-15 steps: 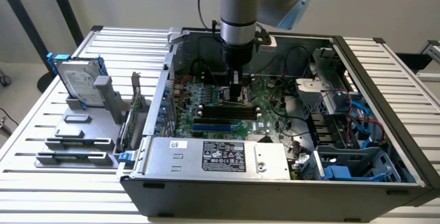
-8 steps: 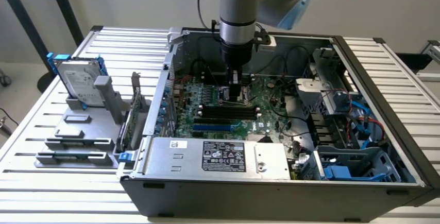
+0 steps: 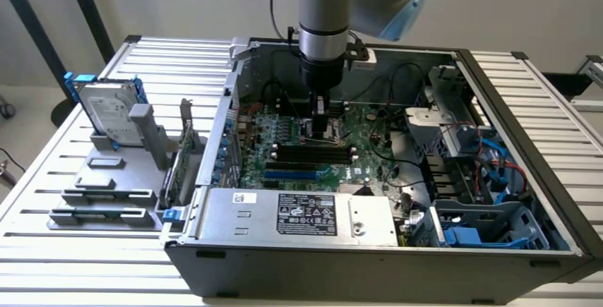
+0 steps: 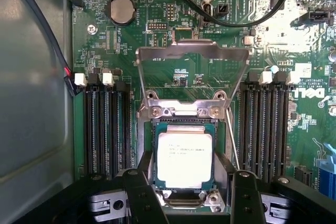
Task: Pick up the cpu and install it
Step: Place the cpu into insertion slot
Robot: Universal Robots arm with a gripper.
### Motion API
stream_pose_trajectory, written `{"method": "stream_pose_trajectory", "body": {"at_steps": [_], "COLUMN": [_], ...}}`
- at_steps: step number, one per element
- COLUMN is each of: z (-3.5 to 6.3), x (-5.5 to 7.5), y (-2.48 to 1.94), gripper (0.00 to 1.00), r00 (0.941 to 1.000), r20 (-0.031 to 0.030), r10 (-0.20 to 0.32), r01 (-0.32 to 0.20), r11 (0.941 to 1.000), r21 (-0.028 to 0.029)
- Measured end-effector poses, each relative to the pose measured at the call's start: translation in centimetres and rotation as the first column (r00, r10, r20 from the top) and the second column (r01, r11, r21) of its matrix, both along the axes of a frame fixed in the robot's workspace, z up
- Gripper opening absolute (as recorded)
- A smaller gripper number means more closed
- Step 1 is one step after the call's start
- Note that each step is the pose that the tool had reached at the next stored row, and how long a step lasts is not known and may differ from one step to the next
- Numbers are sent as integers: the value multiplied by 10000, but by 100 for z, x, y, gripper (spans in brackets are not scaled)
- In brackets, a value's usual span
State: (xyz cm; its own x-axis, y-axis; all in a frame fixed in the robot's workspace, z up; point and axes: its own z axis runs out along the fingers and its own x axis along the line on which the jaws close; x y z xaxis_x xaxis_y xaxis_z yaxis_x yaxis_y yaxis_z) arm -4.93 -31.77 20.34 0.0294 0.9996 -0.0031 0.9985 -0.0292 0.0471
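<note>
Vertically, the arm [image 3: 320,39] is held straight down into the open computer case [image 3: 377,268], with the gripper [image 3: 320,129] low over the motherboard [image 3: 275,132]. Its fingers [image 4: 139,198] are spread apart and clamped on nothing. They are set either side of the cpu [image 4: 185,158], which is seated flat in its socket below the raised metal frame [image 4: 191,53], with memory slots [image 4: 107,124] close on both sides.

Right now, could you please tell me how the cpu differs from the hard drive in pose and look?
The cpu lies flat in the motherboard socket inside the case; the hard drive stands on edge in a grey rack outside it. The cpu is square with bare sides; the hard drive is oblong with blue brackets. Both have silver-grey metal faces.
</note>
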Motion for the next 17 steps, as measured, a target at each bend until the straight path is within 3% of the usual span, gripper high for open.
{"method": "stream_pose_trajectory", "body": {"at_steps": [17], "z": [-26], "x": [3], "y": [36], "gripper": [58], "r00": [10000], "r20": [-1], "r10": [11], "r01": [-11], "r11": [10000], "r21": [0]}}
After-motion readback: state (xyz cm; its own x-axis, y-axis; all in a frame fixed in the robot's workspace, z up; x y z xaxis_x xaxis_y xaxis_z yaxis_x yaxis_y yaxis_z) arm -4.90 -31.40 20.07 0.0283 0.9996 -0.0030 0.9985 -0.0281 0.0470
